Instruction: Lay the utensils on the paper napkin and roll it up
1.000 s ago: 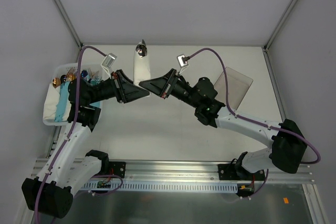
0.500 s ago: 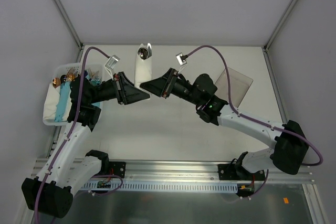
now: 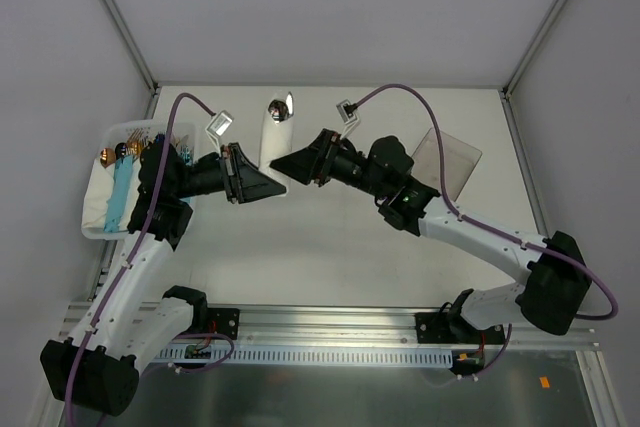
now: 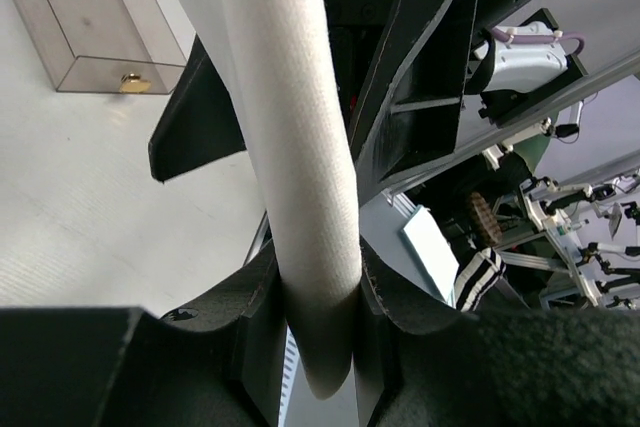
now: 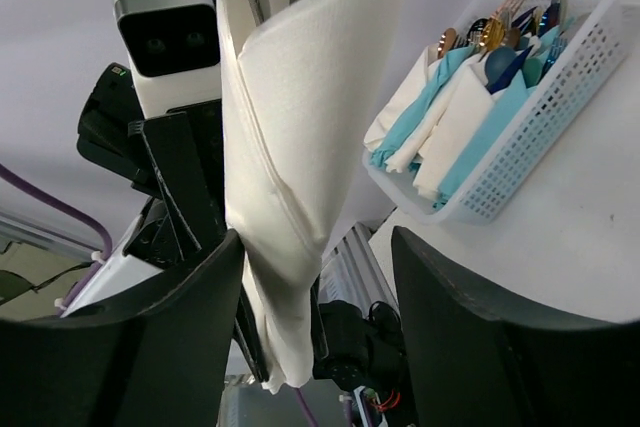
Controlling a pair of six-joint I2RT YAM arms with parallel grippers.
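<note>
The paper napkin point(image 3: 272, 137) is already a narrow white roll at the upper centre of the top view, with a silvery end of the utensils point(image 3: 281, 107) poking out; only setting it down seems left. The left hand point(image 4: 320, 327) clamps its lower end, and the right hand point(image 5: 318, 247) stands open around it. On the white surface point(image 3: 330, 257) are a basket point(image 3: 100, 222) at left and a clear tray point(image 3: 452, 162) at right, between pale walls point(image 3: 330, 7).

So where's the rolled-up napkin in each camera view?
Top: the napkin roll is upper centre, between the two arms' tips.
Left wrist: it is in the centre, running from the top edge almost to the bottom.
Right wrist: it is centre-left, hanging upright.
Landmark: the white basket is far left in the top view and upper right in the right wrist view. It is not in the left wrist view.
</note>
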